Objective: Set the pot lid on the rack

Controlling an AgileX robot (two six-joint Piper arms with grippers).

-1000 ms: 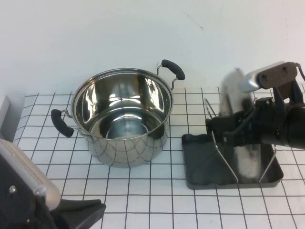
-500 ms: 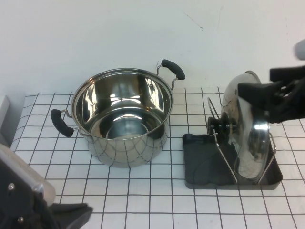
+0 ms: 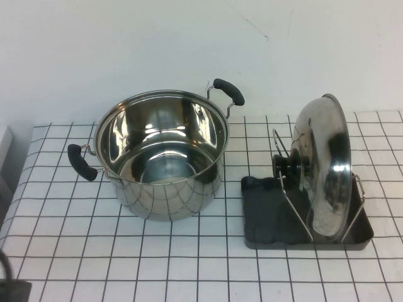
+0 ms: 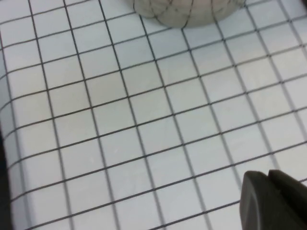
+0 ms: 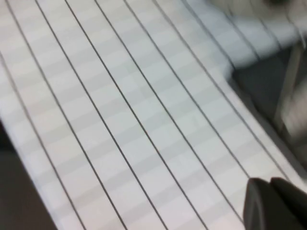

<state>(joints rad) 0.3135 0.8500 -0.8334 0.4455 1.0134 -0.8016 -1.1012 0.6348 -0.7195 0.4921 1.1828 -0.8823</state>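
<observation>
The pot lid [image 3: 324,170] stands on edge in the rack, its black knob [image 3: 286,165] facing the pot. The rack's wire loops [image 3: 296,207] rise from the dark grey tray [image 3: 271,220] and hold the lid; nothing grips it. My left gripper [image 4: 268,176] is shut and empty, over the checked cloth on the near side of the pot [image 4: 187,12]. My right gripper [image 5: 271,184] is shut and empty, over the cloth beside a corner of the tray [image 5: 259,81]. My right gripper does not show in the high view; only a dark bit of the left gripper [image 3: 12,290] shows at the bottom left corner.
The deep steel pot [image 3: 160,157] with two black handles stands open, left of the rack. A white cloth with a black grid [image 3: 189,251] covers the table. A white wall stands behind.
My right gripper has let go of the lid and left the high view to the right. The lid now stands alone in the rack. My left arm has drawn back out at the bottom left.
</observation>
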